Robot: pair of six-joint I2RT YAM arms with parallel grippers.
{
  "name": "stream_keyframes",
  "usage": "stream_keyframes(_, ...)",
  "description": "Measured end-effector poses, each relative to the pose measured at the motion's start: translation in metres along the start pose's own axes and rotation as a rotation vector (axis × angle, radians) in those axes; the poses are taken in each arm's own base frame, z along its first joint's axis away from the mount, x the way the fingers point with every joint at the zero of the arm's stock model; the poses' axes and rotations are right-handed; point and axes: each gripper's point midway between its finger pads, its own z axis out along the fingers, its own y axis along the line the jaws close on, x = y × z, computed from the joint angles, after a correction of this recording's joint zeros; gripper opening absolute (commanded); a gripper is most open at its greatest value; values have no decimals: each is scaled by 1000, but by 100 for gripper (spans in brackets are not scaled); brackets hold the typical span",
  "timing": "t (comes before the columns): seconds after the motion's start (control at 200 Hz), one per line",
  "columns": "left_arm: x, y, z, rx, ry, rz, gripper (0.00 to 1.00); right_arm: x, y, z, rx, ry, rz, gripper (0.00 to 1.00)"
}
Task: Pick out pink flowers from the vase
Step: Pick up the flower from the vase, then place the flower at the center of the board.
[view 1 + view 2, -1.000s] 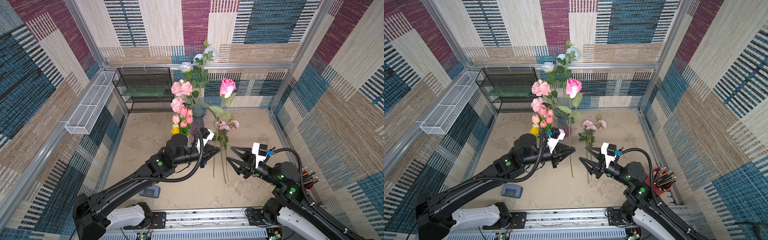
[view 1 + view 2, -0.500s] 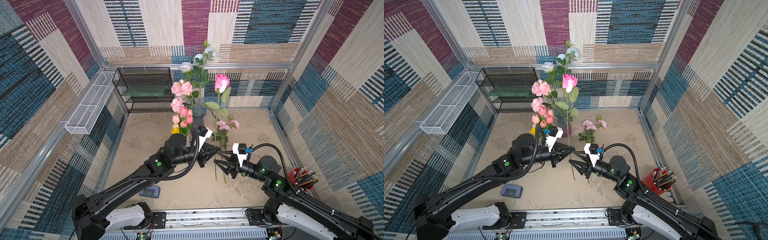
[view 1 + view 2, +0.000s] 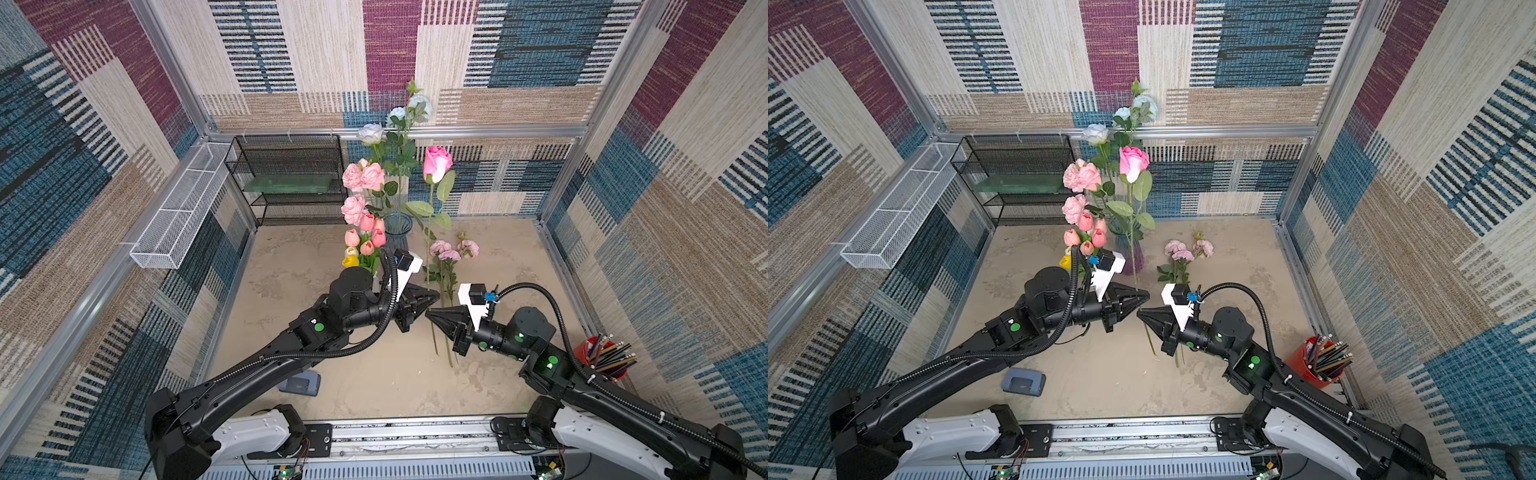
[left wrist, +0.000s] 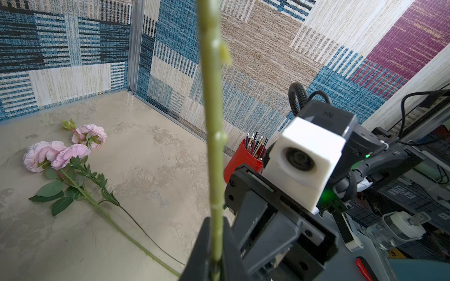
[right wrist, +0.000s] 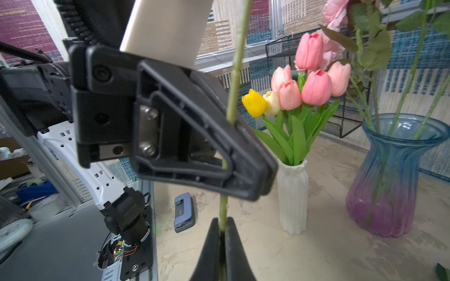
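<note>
The right hand point(image 5: 222, 222) is clamped tight on the lower end of a green stem point(image 5: 237, 60), its two fingers point(image 5: 214, 243) pressed against it from either side. A little nearer the bloom, the left hand point(image 5: 263, 180) has the same stem running between its jaws; in the left wrist view the fingers point(image 4: 203, 243) flank it closely, but I cannot tell whether they press on it or stand slack. In both top views the two hands meet tip to tip above the middle of the bench point(image 3: 291, 270), right hand point(image 3: 430, 316) point(image 3: 1139, 313) facing left hand point(image 3: 436, 296) point(image 3: 1147, 296). The stem rises upright from them to the hot-pink rose point(image 3: 437, 163) point(image 3: 1133, 161), which stands in the air just beside the blue-and-purple glass vase point(image 5: 399, 170), clear of its mouth, on the right arm's side. The pale-pink peonies point(image 3: 362, 176) and pale blue-white roses point(image 3: 371, 133) stand in that vase. Next to it, the salmon-pink tulips point(image 5: 314, 85) sit with a yellow and a cream one in a small white vase point(image 5: 293, 194). A pink sprig point(image 4: 58, 153) point(image 3: 451, 249) lies flat on the bench beyond the right hand. Farther out are a red pencil cup point(image 3: 598, 357), a blue-grey hole punch point(image 3: 301, 384) and a black wire rack point(image 3: 291, 178).
</note>
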Motion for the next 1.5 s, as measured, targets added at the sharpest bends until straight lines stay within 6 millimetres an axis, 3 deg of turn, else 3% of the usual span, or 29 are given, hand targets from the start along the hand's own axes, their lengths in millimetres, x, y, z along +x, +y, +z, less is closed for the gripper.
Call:
stream_keyframes(0.245,12,1,-12,-28,57,-21,51,-25,-18,-24,140,-90,22,0)
stream_keyframes(0.416,26,1,-45,-98,110,-6,52,-16,-48,-43,300,-66,112,0)
stream_keyframes(0.506,38,1,-70,-138,133,-3,52,1,-66,-51,389,-18,175,0)
stream_keyframes(0.641,62,5,-106,-198,163,-1,53,43,-94,-64,515,90,298,0)
stream_keyframes(0.806,93,8,-131,-230,210,-15,53,99,-128,-82,646,229,461,0)
stream_keyframes(1.162,139,12,-142,-216,310,-15,51,158,-158,-97,729,399,622,0)
stream_keyframes(1.497,146,7,-145,-180,312,6,50,193,-176,-90,788,573,620,0)
